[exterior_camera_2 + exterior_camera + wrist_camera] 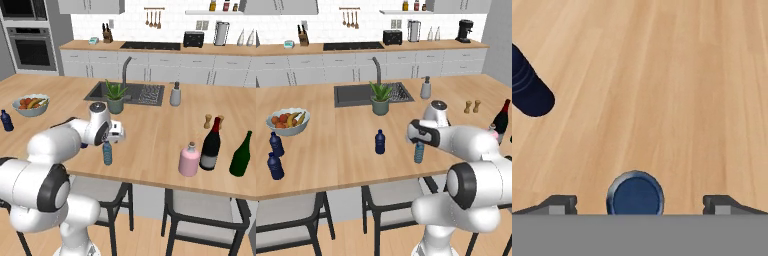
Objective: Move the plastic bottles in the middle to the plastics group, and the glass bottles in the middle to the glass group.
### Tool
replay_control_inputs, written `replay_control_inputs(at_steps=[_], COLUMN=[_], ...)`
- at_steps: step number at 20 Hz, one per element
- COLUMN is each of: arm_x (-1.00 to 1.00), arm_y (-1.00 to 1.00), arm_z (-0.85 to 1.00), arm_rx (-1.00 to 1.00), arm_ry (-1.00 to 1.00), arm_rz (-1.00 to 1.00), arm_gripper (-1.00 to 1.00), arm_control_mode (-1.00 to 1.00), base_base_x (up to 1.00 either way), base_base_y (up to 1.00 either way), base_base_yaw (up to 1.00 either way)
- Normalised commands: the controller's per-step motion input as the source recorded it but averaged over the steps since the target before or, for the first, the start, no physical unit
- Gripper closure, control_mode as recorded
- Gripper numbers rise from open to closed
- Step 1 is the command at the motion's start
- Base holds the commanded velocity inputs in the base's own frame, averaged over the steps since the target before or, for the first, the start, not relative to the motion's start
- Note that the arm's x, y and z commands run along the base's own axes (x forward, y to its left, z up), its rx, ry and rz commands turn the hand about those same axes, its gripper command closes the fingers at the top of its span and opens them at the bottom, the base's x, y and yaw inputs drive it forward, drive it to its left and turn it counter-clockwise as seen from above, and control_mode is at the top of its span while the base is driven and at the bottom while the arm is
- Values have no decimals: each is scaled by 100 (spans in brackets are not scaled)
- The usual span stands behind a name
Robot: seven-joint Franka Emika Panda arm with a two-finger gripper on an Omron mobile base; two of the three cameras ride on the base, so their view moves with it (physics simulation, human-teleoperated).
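arm folded low, forearm level, hand pointing down.
gripper [635,205] jaws spread wide, fingertips [561,204] well apart, holding nothing.

The counter [341,150] is pale wood with a smooth, matt grain. The teal bottle [419,152] looks like translucent plastic, the wine bottle [210,146] like dark glossy glass, the pink bottle [189,160] smooth.

White Franka arm [476,145], glossy rounded link shells, dark grey-black bands at the joints, round grey cap on one joint end. Hand is white with a dark face. Gripper [637,204] has two small dark grey finger tips [562,204], blocky.
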Motion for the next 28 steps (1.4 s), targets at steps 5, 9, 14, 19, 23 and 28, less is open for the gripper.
replay_control_inputs(at_steps=[5, 9, 14, 19, 23, 28], arm_x=[7, -2, 0, 0, 0, -26], arm_y=[0, 0, 0, 0, 0, 5], arm_z=[-22, -25, -3, -5, -3, 4], arm_rx=[1, 1, 0, 0, 1, 2], arm_ry=[8, 5, 1, 3, 4, -1], arm_rz=[0, 0, 0, 0, 0, 1], arm_gripper=[-100, -100, -100, 100, 100, 100], arm_control_mode=[-100, -100, -100, -100, -100, -100], base_base_x=[0, 0, 0, 0, 0, 0], base_base_y=[0, 0, 0, 0, 0, 0], base_base_yaw=[0, 0, 0, 0, 0, 0])
